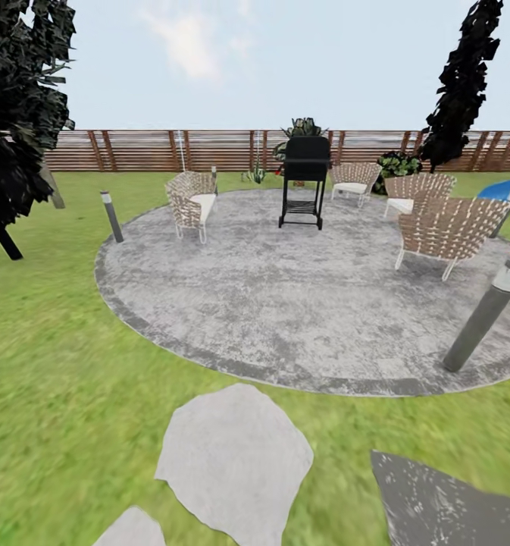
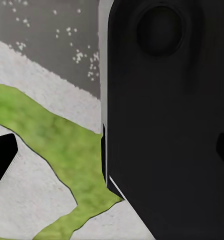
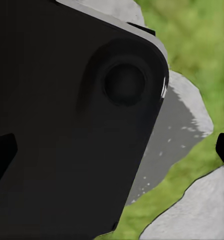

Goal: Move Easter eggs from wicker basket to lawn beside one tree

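Lawn (image 1: pixel 50 356): green grass wraps around the round patio and runs back to the fence; in the head view it fills the left side and the near ground between the stepping stones.
Garden: open yard under a pale sky, closed at the back by a brown slatted wooden fence (image 1: pixel 148 150).
Patio (image 1: pixel 300 303): grey round stone paving with a darker edge band, in the middle of the head view.
Stepping stones: one pale flat slab (image 1: pixel 236 459) lies in the grass just before the patio, a smaller one (image 1: pixel 133 529) at the bottom edge, a darker grey slab (image 1: pixel 444 500) at the lower right.
Grill (image 1: pixel 306 178): black, on a stand, at the far side of the patio.
Chairs: woven-backed, white-seated, one to the left of the grill (image 1: pixel 192 201), others to its right (image 1: pixel 445 227).
Bollard lights: a short post (image 1: pixel 111 215) at the patio's left edge, a tilted one (image 1: pixel 488 311) at the right.
Dark conifers: one at the far left (image 1: pixel 16 106), one at the upper right (image 1: pixel 463 80).
Left gripper: the left wrist view shows a black robot body (image 2: pixel 166 125) close up, over grass and pale stone; whether the fingers are apart or closed cannot be told.
Right gripper: the right wrist view shows the same kind of black body (image 3: pixel 67 125) over grass and grey stones; its state cannot be told either.
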Tool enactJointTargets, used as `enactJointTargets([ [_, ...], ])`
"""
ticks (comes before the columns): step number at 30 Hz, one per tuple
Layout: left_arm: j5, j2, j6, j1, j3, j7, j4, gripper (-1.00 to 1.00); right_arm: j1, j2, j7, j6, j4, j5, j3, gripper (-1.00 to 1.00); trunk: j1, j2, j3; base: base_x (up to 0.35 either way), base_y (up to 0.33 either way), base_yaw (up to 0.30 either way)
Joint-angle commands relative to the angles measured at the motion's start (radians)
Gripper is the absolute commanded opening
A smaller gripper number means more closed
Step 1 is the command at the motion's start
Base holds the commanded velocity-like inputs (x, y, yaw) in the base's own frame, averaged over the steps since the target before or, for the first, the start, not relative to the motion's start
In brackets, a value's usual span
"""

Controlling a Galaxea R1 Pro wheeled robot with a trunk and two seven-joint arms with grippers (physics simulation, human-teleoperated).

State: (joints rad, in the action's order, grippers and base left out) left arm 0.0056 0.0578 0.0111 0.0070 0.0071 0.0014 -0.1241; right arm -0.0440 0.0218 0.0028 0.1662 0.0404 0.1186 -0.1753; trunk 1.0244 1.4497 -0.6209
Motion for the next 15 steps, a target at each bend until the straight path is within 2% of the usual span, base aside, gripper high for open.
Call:
enactJointTargets([
  [1,0.001,0.0,0.001,0.001,0.001,0.0,-0.002,1.0,0.0,0.0,0.0,0.002,-0.001,0.009,0.0,1.0,0.001,0.0,-0.001,0.339,0.0,0.0],
  [15,0.001,0.0,0.001,0.001,0.002,0.0,-0.001,1.0,0.0,0.0,0.0,0.002,-0.002,0.012,-0.001,1.0,0.001,0.0,-0.001,0.339,0.0,0.0],
])
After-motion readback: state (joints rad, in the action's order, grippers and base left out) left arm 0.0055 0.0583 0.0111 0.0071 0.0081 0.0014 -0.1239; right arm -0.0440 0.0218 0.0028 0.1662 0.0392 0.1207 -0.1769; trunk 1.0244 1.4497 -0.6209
